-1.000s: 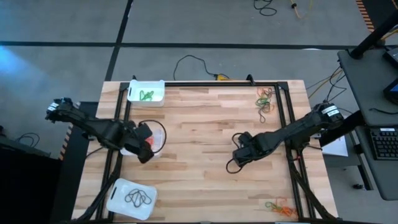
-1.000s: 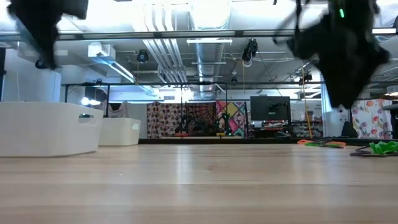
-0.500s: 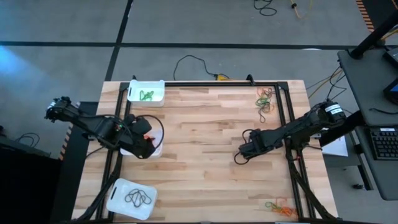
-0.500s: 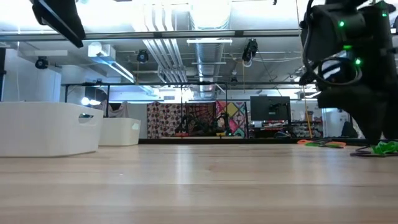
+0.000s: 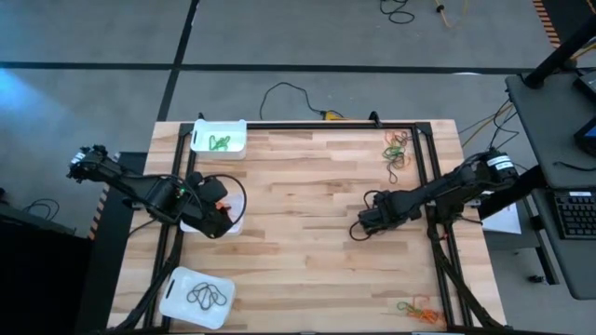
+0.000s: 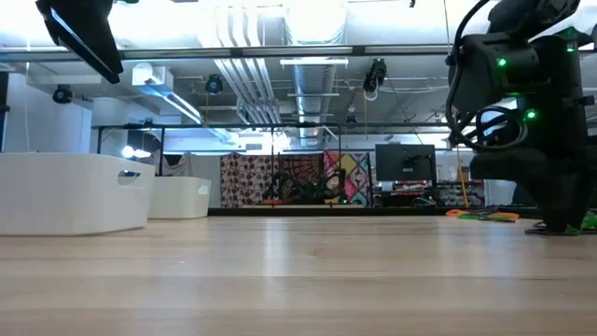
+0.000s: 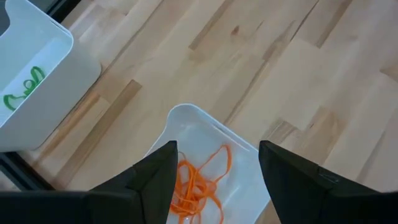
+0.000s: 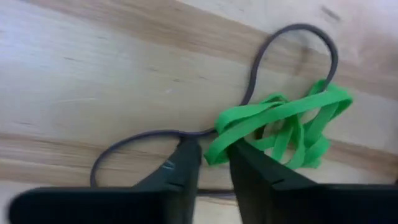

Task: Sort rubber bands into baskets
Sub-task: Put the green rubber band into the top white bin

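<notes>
Right pincer is down on the worktop, fingers pinched on a green rubber band tangled with a black one, seen only up close. Left pincer, released, hovers over the middle basket of orange bands. Overhead, the far basket holds green bands, the near basket black ones.

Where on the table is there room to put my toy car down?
The bare wood in the middle, between the left gripper and the right gripper, is free. It is crowded by the baskets and the loose rubber bands at the far right corner.
</notes>
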Available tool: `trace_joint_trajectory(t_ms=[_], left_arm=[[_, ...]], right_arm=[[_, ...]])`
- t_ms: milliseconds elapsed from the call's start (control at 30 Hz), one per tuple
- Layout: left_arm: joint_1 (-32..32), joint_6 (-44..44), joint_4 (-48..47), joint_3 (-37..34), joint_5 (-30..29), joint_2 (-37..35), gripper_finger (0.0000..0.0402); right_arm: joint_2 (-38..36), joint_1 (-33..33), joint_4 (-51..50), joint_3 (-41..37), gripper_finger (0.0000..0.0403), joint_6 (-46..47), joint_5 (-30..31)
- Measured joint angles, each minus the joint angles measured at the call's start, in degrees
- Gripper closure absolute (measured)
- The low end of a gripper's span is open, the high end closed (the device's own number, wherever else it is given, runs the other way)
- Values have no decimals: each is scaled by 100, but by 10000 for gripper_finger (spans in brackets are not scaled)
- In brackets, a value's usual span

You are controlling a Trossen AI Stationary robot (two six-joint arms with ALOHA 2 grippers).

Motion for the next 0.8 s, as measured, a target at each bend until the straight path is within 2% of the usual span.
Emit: trace_joint_trajectory(t_ms=[133, 267, 367, 500, 600, 733, 800], left_arm=[[0, 9, 0, 0, -67, 0, 192], [0, 17, 0, 0, -199, 0, 192], [0, 20, 15, 0, -422, 0, 192], [0, 23, 203, 0, -837, 0, 192], [0, 75, 318, 0, -957, 0, 192], [0, 105, 323, 0, -864, 0, 192], [0, 105, 308, 0, -647, -4, 192]], right_arm=[[11, -19, -380, 218, 385, -377, -47], [40, -13, -1104, 785, 391, -676, -106], [83, -13, -1109, 1306, 393, -999, 64], [274, -62, -496, 2018, 393, -1569, 563], [523, -191, 563, 2431, 393, -2286, 761], [1077, -351, 1994, 2997, 393, -3333, 686], [1403, -430, 2217, 3328, 393, -3829, 500]])
